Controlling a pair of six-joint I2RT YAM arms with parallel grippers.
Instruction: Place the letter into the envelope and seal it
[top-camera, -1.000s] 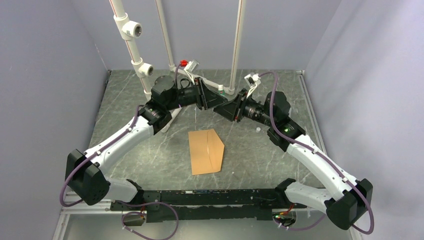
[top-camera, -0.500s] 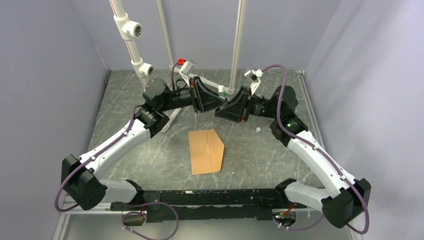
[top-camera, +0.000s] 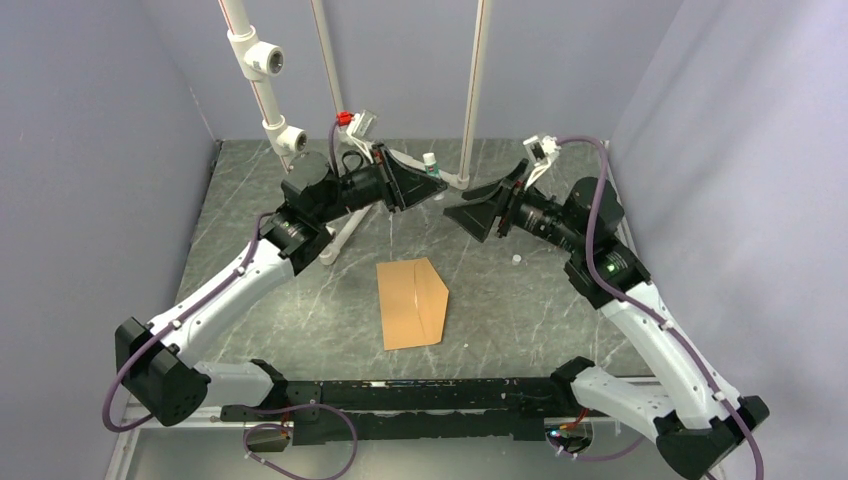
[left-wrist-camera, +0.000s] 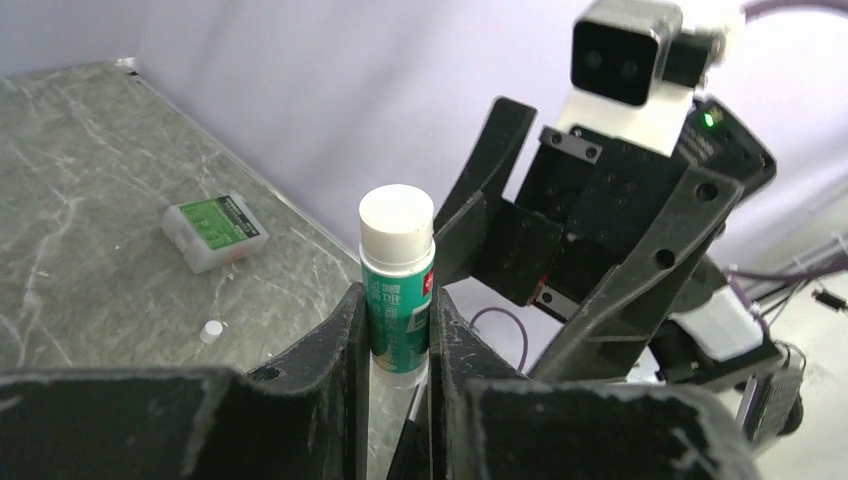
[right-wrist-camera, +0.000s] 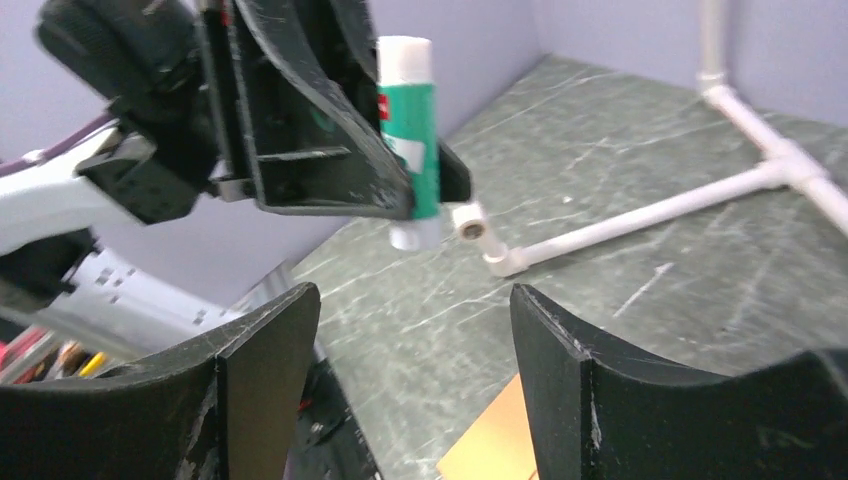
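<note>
I found the left gripper (left-wrist-camera: 398, 300) clamped on a glue stick (left-wrist-camera: 397, 262). The stick stood upright between the jaws, its white end above the fingertips. The right gripper (right-wrist-camera: 415, 300) faced it with jaws spread wide, holding nothing, and the stick was well clear of them. The envelope (top-camera: 412, 303) lay flat on the table (top-camera: 320, 320) below the gap between the two grippers, touched by neither. I could not make out the letter as a separate sheet. A small white piece (top-camera: 516, 259) lay below the right jaws.
</note>
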